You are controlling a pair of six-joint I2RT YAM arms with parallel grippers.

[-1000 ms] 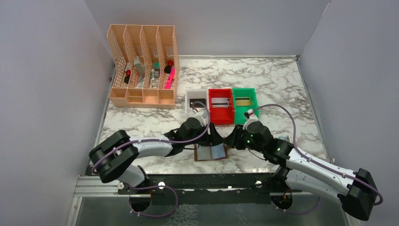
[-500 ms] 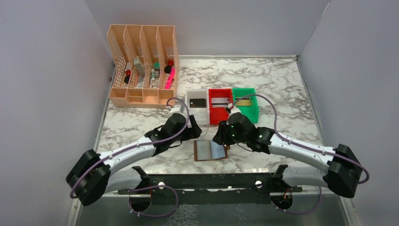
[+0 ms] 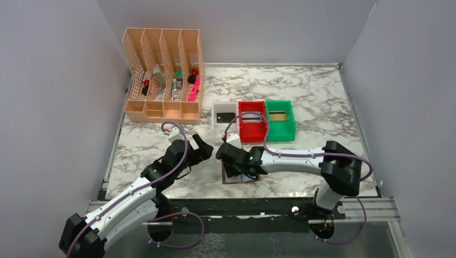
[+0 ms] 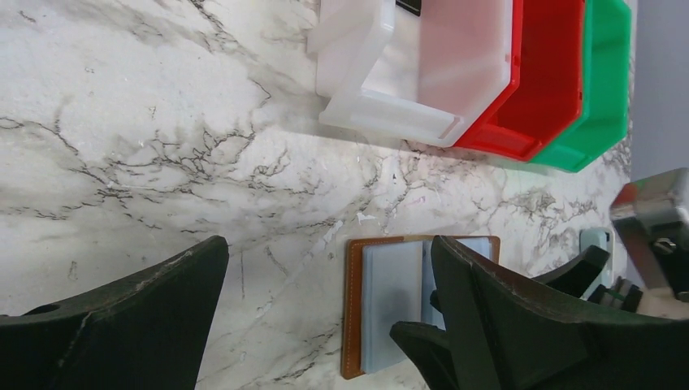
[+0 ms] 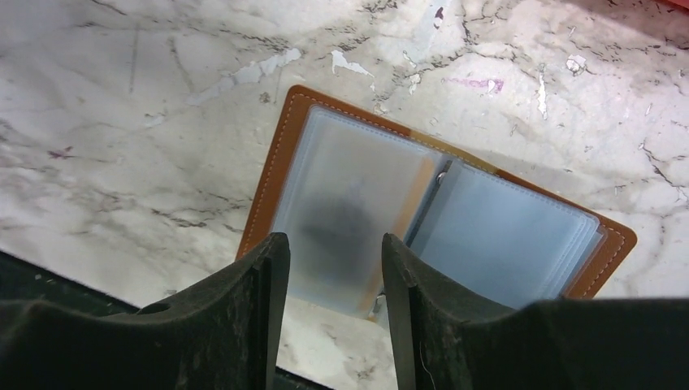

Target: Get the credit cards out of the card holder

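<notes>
The card holder (image 3: 243, 176) lies open and flat on the marble near the front edge, brown with pale blue-grey pockets (image 5: 357, 195). No card shows in its pockets. It also shows in the left wrist view (image 4: 390, 301). A black card (image 3: 225, 116) lies in the white bin, a silvery card (image 3: 251, 119) in the red bin and a gold card (image 3: 277, 116) in the green bin. My right gripper (image 3: 230, 163) hovers just over the holder's left panel, open and empty (image 5: 333, 268). My left gripper (image 3: 202, 145) is open and empty, left of the holder (image 4: 329, 244).
The white bin (image 3: 216, 122), red bin (image 3: 242, 131) and green bin (image 3: 292, 128) stand in a row behind the holder. An orange file rack (image 3: 164, 107) with pens stands at the back left. A small pale block (image 4: 597, 239) lies right of the holder.
My left arm has drawn back to the left, away from the holder. My right arm has swung left and its gripper now hangs over the holder's left side.
</notes>
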